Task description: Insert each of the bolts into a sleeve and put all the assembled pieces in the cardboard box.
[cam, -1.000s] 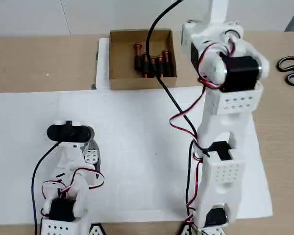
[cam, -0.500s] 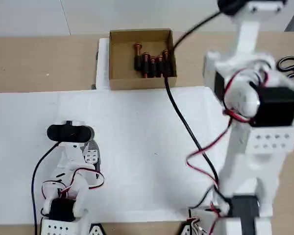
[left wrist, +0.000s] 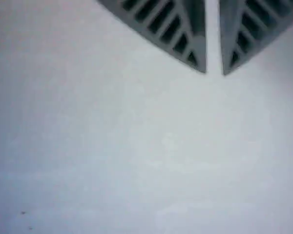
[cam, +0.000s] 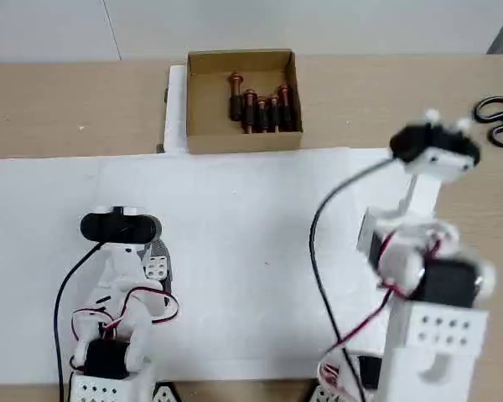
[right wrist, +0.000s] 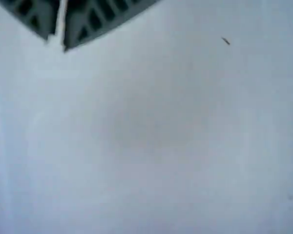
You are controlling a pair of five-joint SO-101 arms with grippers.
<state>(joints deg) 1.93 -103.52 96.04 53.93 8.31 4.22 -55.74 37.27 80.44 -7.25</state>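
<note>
The cardboard box stands at the back middle of the table. Several copper bolts in black sleeves lie side by side inside it. My left gripper hovers just over the white paper at the near left, fingers shut with nothing between them; in the high view that arm sits folded. My right gripper is also shut and empty, close above the paper. The right arm is still partly stretched out over the right side, its wrist camera on top.
A large white paper sheet covers the table's middle. Black-handled scissors lie at the far right edge on the bare wood. A black cable arcs beside the right arm.
The right arm has pulled back from beside the box towards the near right and is folding down over the paper. The left arm has stayed still.
</note>
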